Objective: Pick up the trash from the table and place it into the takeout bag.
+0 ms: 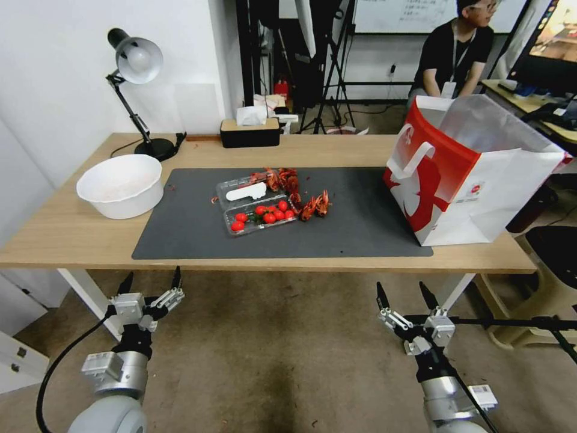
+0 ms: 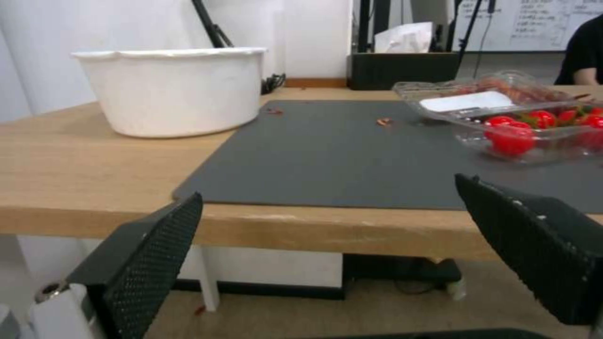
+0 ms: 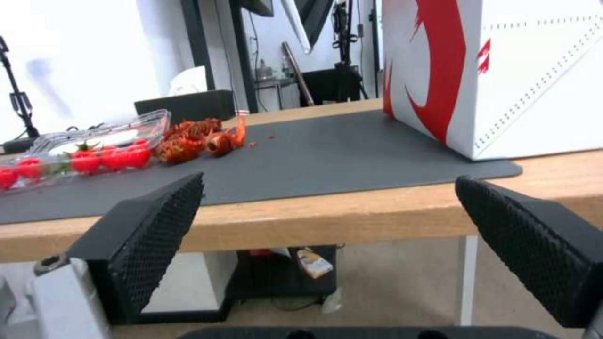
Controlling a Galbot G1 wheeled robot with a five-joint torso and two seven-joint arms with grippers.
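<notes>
the takeout bag (image 1: 475, 174) stands upright on the right part of the table (image 1: 66, 231), its near corner on the dark mat (image 1: 192, 231); its far right edge is in view just inside the picture's edge, and its inside cannot be seen from the head view. in the right wrist view only the bag's lower red-and-white wall (image 3: 496, 70) shows, its top cut off.

the trash on the table differs from cups and cans: a clear plastic tray (image 1: 255, 210) with red cherry tomatoes lies at the mat's middle, its lid open toward the far side with a white piece lying in it, and red crayfish shells (image 1: 303, 195) lie just beside it on the right and far side. small red crumbs dot the mat near the tray; what they are is too small to tell. a white bowl (image 1: 120, 185) sits on the bare wood at the left, just beside the mat's left edge.

the left gripper (image 1: 150, 282) and right gripper (image 1: 407, 294) hover below and in front of the table's near edge, well apart, both with fingers spread wide and grasping nothing. the near strip of mat is bare between them and the tray.

a desk lamp (image 1: 137, 60) and a black tissue box (image 1: 249, 132) stand along the far edge.
</notes>
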